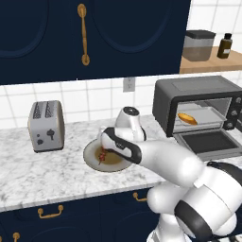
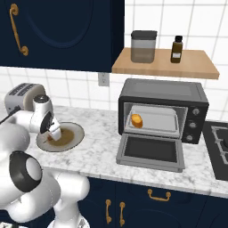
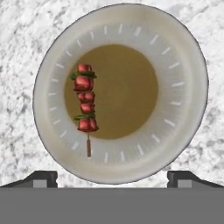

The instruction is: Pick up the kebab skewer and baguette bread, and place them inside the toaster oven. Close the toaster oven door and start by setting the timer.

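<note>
- Jaws (image 3: pixel 112 177) stood wide open w/ nothing between them, hanging over the round plate (image 3: pixel 183 74); in hand view the two dark tips sat at approx 7 and 5 o'clock of the plate rim.
- Kebab skewer (image 3: pixel 86 104) lay on the plate's brown centre, toward 9 o'clock of the dish in hand view, stick end pointing to 6 o'clock, red chunks w/ bits of green between.
- Left base view: skewer (image 1: pixel 102 155) seen on plate (image 1: pixel 94 161) just under the hand; plate sat on the marble table (image 1: pixel 42 172).
- Baguette bread (image 2: pixel 136 120) already lay inside the toaster oven (image 2: pixel 164 91), on the tray at the left part of the cavity; same loaf (image 1: pixel 187 118) visible from the other side.
- Toaster oven door (image 2: pixel 151 153) was folded down flat, open toward the table edge.
- Silver two-slot toaster (image 1: pixel 46 126) stood at approx 9 o'clock from the plate, well apart.
- Shelf (image 2: pixel 164 67) above the oven carried a canister (image 2: pixel 143 46) and a dark bottle (image 2: pixel 177 49).
</note>
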You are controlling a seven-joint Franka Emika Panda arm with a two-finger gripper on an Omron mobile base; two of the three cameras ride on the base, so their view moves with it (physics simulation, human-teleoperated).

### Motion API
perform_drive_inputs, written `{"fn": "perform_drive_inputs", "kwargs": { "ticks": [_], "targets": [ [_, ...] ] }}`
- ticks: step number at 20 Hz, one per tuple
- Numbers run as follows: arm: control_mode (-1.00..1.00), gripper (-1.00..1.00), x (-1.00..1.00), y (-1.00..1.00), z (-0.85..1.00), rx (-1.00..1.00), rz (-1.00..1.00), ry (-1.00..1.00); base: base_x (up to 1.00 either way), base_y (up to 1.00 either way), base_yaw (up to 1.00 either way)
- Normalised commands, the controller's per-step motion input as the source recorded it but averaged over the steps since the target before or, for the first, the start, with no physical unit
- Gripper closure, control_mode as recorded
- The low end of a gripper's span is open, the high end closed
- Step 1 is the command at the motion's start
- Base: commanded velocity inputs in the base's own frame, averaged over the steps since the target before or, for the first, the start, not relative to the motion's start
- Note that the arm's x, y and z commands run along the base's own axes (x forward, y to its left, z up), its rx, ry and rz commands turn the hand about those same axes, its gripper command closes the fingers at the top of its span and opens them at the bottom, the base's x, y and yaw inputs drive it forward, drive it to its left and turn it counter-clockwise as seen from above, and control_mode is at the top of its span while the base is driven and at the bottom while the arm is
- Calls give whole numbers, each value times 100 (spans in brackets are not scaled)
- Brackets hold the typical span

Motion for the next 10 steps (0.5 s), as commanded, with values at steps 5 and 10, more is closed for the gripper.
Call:
{"fn": "perform_drive_inputs", "kwargs": {
  "ticks": [5,10],
  "targets": [
    [-100,-100,6,30,-15,0,1,5,0,0,0],
    [-100,-100,6,1,-39,0,0,7,0,0,0]
  ]
}}
